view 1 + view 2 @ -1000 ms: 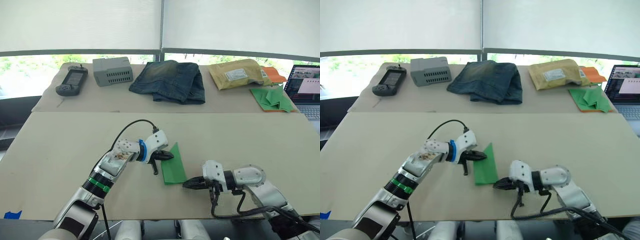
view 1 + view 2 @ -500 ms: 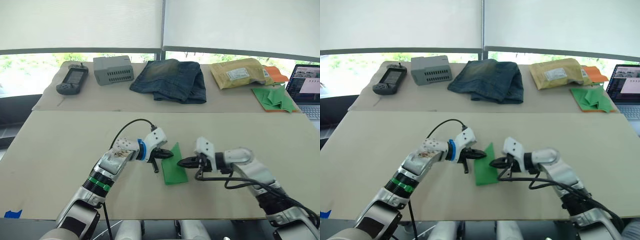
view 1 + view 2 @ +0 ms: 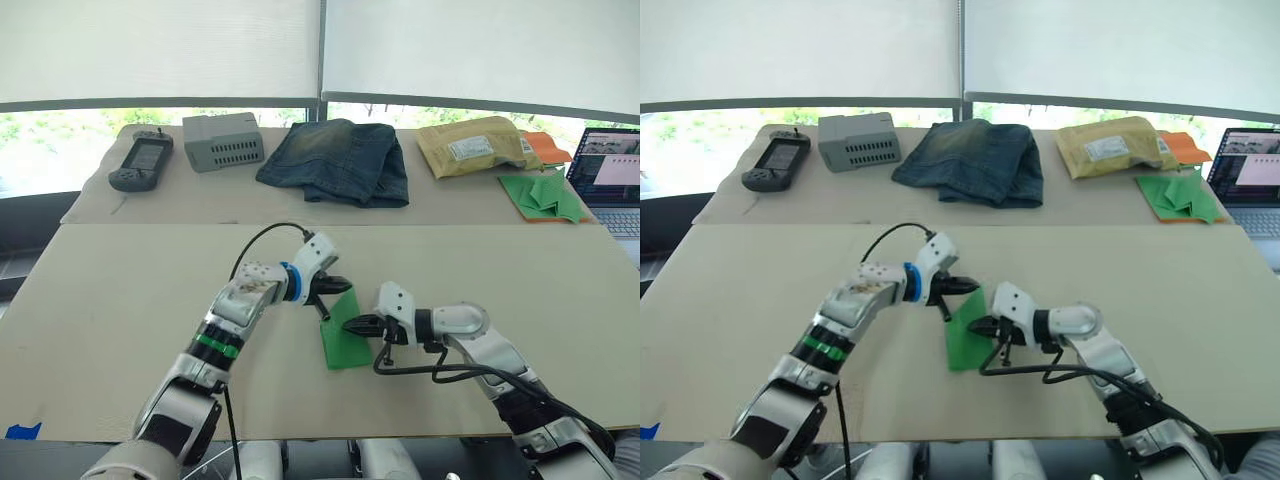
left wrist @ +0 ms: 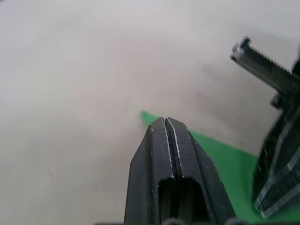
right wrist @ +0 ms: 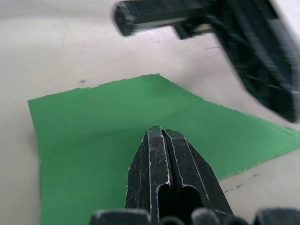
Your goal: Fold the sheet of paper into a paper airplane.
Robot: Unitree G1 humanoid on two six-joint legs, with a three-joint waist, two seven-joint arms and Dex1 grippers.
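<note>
The thin bright green creased sheet of paper (image 3: 345,335) lies flat on the near beige tabletop (image 3: 120,290), its long axis running away from the robot to a point at the far end. One closed left hand (image 3: 338,286) hovers at that far tip, and one closed right hand (image 3: 352,324) presses on the sheet's middle. There is one sheet between two hands, while a separate heap of green paper pieces (image 3: 545,195) sits well apart on the far table.

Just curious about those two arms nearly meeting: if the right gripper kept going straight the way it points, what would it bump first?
Probably the left gripper, just beyond its tip across the green sheet of paper. The right gripper, jaws shut, points toward it, though depth is hard to judge.
</note>
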